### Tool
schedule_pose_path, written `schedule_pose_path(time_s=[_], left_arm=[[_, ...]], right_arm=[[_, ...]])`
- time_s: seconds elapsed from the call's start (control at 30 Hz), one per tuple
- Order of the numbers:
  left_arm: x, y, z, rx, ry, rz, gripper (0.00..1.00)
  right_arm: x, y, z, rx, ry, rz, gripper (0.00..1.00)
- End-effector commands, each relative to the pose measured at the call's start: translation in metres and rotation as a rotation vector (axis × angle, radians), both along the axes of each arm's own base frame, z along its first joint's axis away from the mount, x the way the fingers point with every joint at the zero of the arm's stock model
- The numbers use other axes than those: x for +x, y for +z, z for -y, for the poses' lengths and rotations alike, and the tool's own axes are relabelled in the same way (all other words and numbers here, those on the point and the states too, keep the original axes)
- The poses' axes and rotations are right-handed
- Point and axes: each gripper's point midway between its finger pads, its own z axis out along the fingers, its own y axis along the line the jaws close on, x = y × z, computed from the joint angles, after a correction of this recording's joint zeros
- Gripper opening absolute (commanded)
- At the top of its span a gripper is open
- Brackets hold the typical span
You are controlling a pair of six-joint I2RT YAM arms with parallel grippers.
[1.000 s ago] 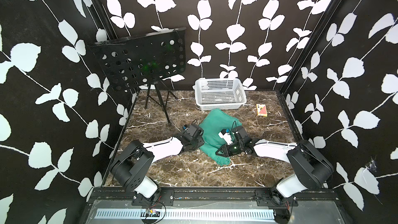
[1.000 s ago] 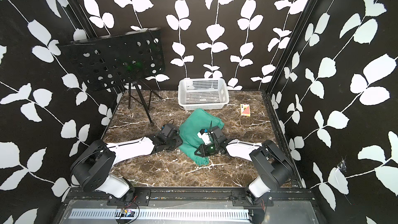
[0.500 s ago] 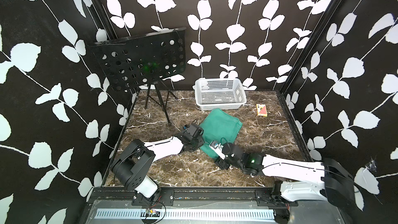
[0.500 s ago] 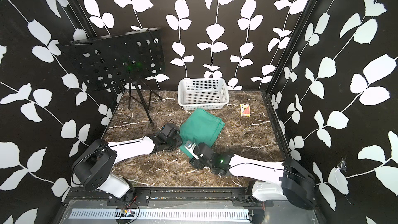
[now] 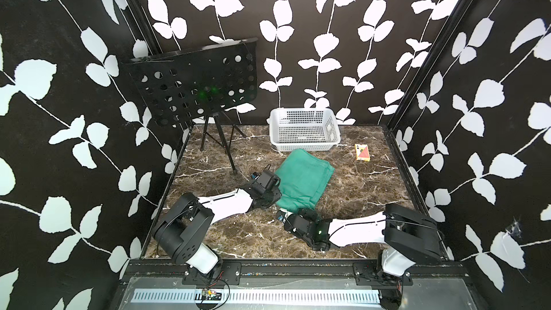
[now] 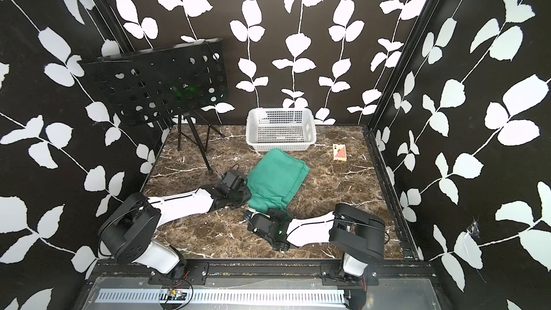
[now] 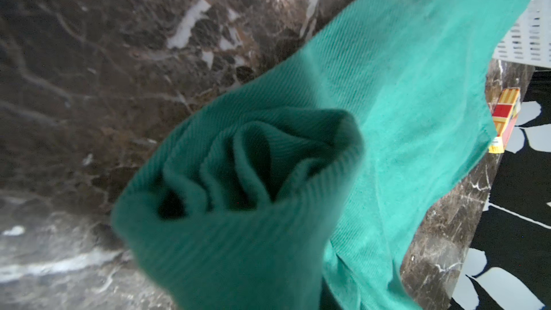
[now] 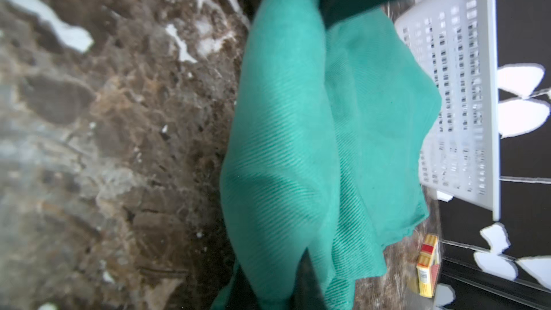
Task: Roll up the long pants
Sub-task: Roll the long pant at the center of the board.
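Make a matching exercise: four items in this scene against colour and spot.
Items:
1. long pants
2. basket
3. card box
4. music stand

Descriptions:
a. black, perforated, far left
b. white mesh, far centre
c. teal, folded, middle
d. orange-red, small, far right

Pairs: 1-c, 2-b, 3-d, 4-a

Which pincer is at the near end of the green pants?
The right pincer: it meets the long pants at their near end, while the left pincer sits at their side edge.
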Motion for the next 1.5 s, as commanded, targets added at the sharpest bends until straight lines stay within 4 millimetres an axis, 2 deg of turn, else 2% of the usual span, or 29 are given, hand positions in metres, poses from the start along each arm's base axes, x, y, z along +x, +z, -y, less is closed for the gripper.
schedule_pose_path(time_s=[0.0, 0.07, 0.17, 0.27, 0.4, 0.5, 0.6, 0.77, 0.9, 1.07, 1.13, 1.17, 1.2, 1.27, 1.37, 1.47], left_arm=[[-0.011, 0.014, -0.01, -0.02, 0.029, 0.0, 0.37], [-0.015, 0.025, -0.018, -0.025, 0.057, 0.017, 0.6], [-0.024, 0.041, -0.029, -0.021, 0.07, 0.042, 0.84], [-0.041, 0.053, -0.032, -0.018, 0.045, 0.052, 0.95], [-0.063, 0.055, -0.027, -0.034, 0.016, 0.057, 0.96], [-0.07, 0.048, -0.022, -0.044, -0.002, 0.051, 0.93], [-0.065, 0.042, -0.017, -0.047, -0.005, 0.06, 0.89], [-0.042, 0.042, -0.001, -0.012, -0.038, 0.108, 0.88], [-0.028, 0.032, 0.012, 0.01, -0.067, 0.092, 0.87], [-0.021, 0.008, 0.011, 0.036, -0.062, 0.049, 0.73], [-0.022, 0.0, 0.009, 0.044, -0.061, 0.023, 0.69], [-0.023, -0.004, 0.008, 0.05, -0.059, 0.01, 0.68], [-0.025, -0.008, 0.008, 0.055, -0.059, -0.003, 0.67], [-0.028, -0.013, 0.007, 0.06, -0.06, -0.026, 0.65], [-0.029, -0.017, 0.007, 0.061, -0.055, -0.04, 0.65], [-0.03, -0.019, 0.008, 0.061, -0.055, -0.051, 0.65]], right_arm=[[-0.01, 0.011, -0.002, 0.107, -0.035, -0.129, 0.0], [-0.035, 0.005, -0.01, 0.207, -0.029, -0.349, 0.0], [-0.061, 0.004, -0.019, 0.361, -0.052, -0.593, 0.0], [-0.078, 0.006, -0.024, 0.503, -0.086, -0.822, 0.0], [-0.078, 0.015, -0.024, 0.664, -0.134, -1.05, 0.0], [-0.073, 0.012, -0.015, 0.756, -0.203, -1.204, 0.0], [-0.069, 0.002, -0.006, 0.795, -0.284, -1.286, 0.0], [-0.062, -0.01, 0.009, 0.838, -0.398, -1.338, 0.0], [-0.057, -0.013, 0.021, 0.842, -0.462, -1.323, 0.0], [-0.05, -0.022, 0.043, 0.765, -0.566, -1.249, 0.0], [-0.042, -0.018, 0.051, 0.742, -0.583, -1.171, 0.21], [-0.035, -0.012, 0.056, 0.732, -0.59, -1.098, 0.37], [-0.029, -0.003, 0.059, 0.717, -0.577, -1.021, 0.46], [-0.016, 0.021, 0.064, 0.648, -0.527, -0.811, 0.55], [-0.003, 0.049, 0.072, 0.537, -0.448, -0.513, 0.64], [-0.001, 0.069, 0.062, 0.44, -0.309, -0.288, 0.73]])
